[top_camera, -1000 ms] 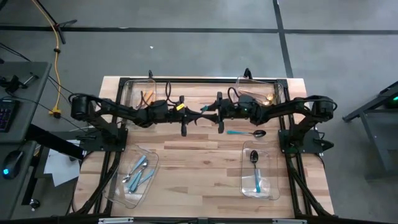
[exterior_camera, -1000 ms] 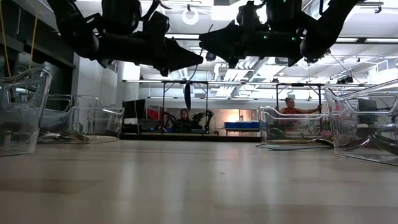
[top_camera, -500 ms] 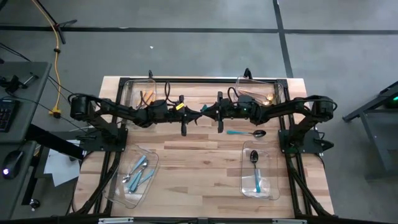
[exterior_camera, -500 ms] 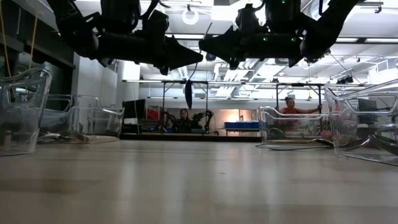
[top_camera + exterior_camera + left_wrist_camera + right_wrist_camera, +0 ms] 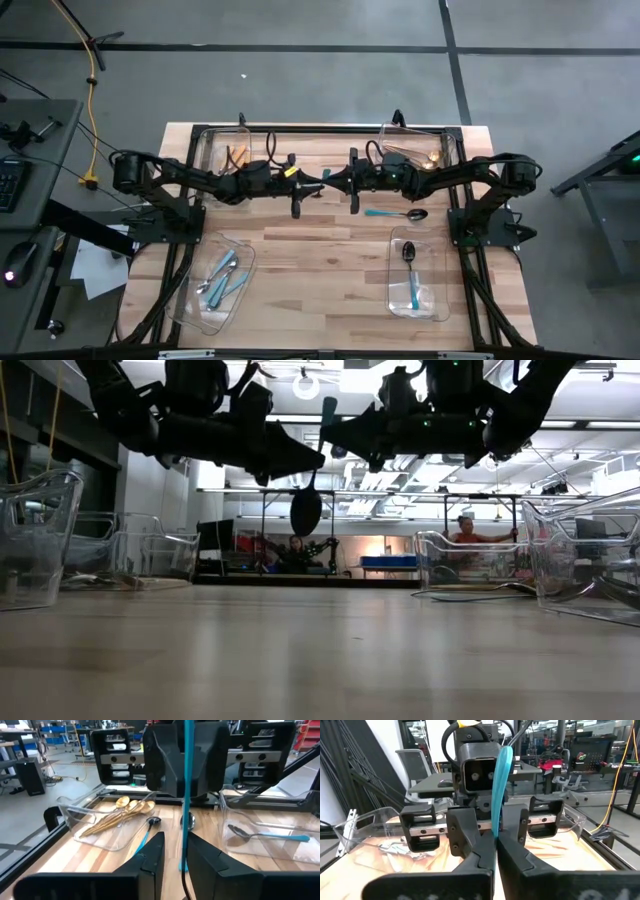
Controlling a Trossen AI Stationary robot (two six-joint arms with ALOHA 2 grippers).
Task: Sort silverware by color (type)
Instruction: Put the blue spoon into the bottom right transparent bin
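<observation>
Gold spoons (image 5: 121,810) in far bin (image 5: 102,836)

We see a wooden table (image 5: 320,265). Four clear bins (image 5: 215,283) sit on it, one by each corner. A blue-handled black spoon (image 5: 396,213) lies on the wood.

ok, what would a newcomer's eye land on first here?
The two arms meeting tip to tip above the table's middle, with a teal-handled black spoon hanging between them. The right gripper has its fingers shut on the handle, while the left gripper fingers stand apart around it. Next, a loose spoon lies on the wood by the right arm.
</observation>
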